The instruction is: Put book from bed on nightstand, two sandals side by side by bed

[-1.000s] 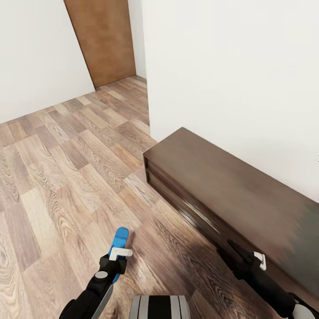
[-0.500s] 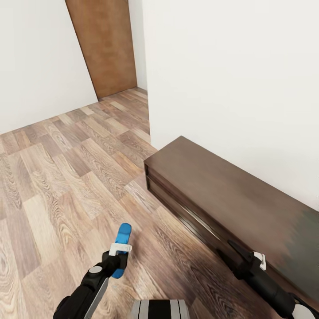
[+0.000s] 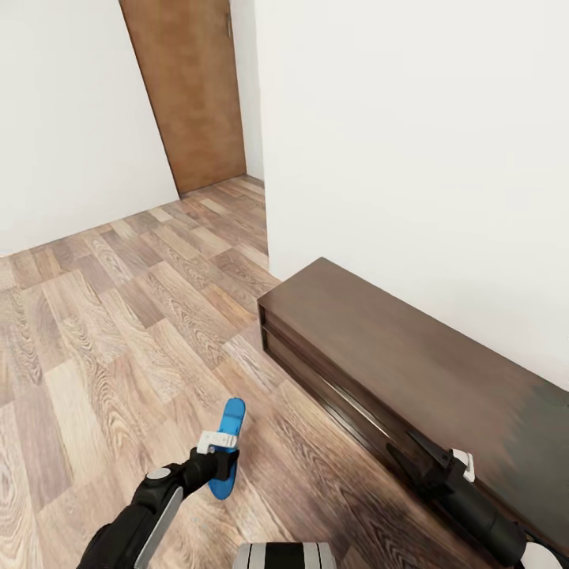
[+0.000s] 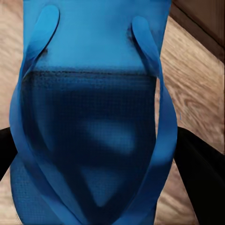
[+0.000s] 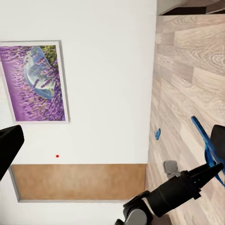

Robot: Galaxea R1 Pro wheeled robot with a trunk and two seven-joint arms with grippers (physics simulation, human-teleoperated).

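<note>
- Left gripper (image 3: 219,461) clamped on a blue sandal (image 3: 225,456), held above the plank floor (image 3: 103,316) with its heel end pointing away from the robot.
- In the left wrist view, sandal (image 4: 93,117) seen close, straps up, between the two dark fingers (image 4: 199,173).
- Right gripper (image 3: 411,454) low beside the front of a long dark brown cabinet (image 3: 411,356); fingers look apart and empty, but hard to be sure against the dark wood.
- Cabinet standing against a white wall (image 3: 411,142).
- Brown wooden door (image 3: 190,87) at the far end of the floor.
- In the right wrist view, a second blue sandal (image 5: 157,134) lying on the floor, small and far, well apart from the held one (image 5: 205,139).
- Framed purple picture (image 5: 35,82) on the wall, a tan panel (image 5: 77,182) near it.
</note>
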